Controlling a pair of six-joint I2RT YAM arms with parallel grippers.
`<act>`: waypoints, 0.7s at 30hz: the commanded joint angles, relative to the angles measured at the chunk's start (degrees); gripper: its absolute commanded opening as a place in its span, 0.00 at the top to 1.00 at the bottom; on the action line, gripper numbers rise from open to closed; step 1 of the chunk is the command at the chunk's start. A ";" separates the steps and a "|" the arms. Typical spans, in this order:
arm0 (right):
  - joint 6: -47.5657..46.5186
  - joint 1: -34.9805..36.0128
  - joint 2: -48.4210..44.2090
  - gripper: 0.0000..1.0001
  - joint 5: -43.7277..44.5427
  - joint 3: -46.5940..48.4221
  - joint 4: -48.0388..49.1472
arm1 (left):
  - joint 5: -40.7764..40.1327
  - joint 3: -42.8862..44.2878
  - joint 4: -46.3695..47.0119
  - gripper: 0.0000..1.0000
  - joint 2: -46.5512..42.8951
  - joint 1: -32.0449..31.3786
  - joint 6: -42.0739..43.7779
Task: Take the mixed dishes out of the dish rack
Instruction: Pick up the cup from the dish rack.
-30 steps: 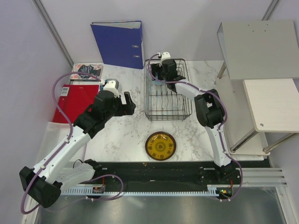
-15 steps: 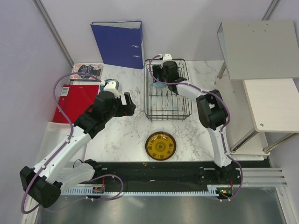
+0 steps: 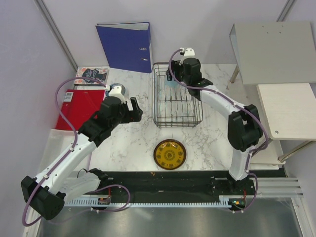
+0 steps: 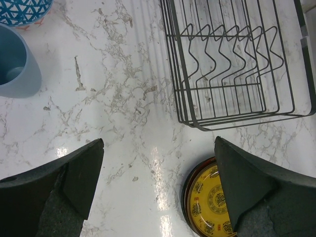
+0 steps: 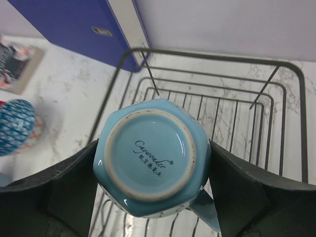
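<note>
We count two pale blue cups. The first cup (image 5: 148,158) is clamped in the right pincer (image 5: 153,147), whose fingers (image 5: 74,192) press its sides, closed only as far as the cup's width allows. Its base faces the wrist camera and the handle points to 5 o'clock in that view. From above, this cup hangs over the 11 o'clock corner of the single dish rack (image 3: 177,122). The second cup (image 4: 15,64) stands mouth up on the table (image 3: 128,143), outside the rack, between 9 and 10 o'clock in the left wrist view. Just beside it at 12 o'clock sits the one small blue patterned bowl (image 4: 22,9); whether they touch we cannot tell. One yellow patterned plate (image 3: 169,154) lies flat on the table at 6 o'clock of the rack, apart from it. The left pincer (image 4: 158,143) is spread wide and holds nothing, hovering above the table at 9 o'clock of the rack. One blue ring binder (image 3: 125,47) stands at the rack's 10 o'clock.
</note>
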 commanded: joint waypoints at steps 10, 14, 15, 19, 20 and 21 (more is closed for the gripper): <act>40.59 -2.73 -21.72 1.00 -21.45 -28.73 36.95 | 10.52 -8.09 21.69 0.01 -6.53 0.59 -14.78; 52.82 -2.64 -23.65 1.00 -25.41 -38.05 54.71 | 16.32 -14.85 35.94 0.01 -10.74 1.65 -19.87; 55.47 -2.73 -23.74 1.00 -25.76 -41.29 61.00 | 17.46 -18.08 38.84 0.01 -11.19 1.74 -22.23; 65.50 -2.46 -22.17 1.00 -26.03 -47.99 76.22 | 20.89 -24.35 52.39 0.01 -10.24 2.00 -27.43; 67.69 -2.03 -21.81 1.00 -25.94 -50.00 78.27 | 21.59 -25.40 55.11 0.01 -8.84 2.00 -28.83; 67.97 -1.76 -21.81 1.00 -25.86 -50.81 80.21 | 22.47 -25.76 55.83 0.01 -7.95 2.00 -29.19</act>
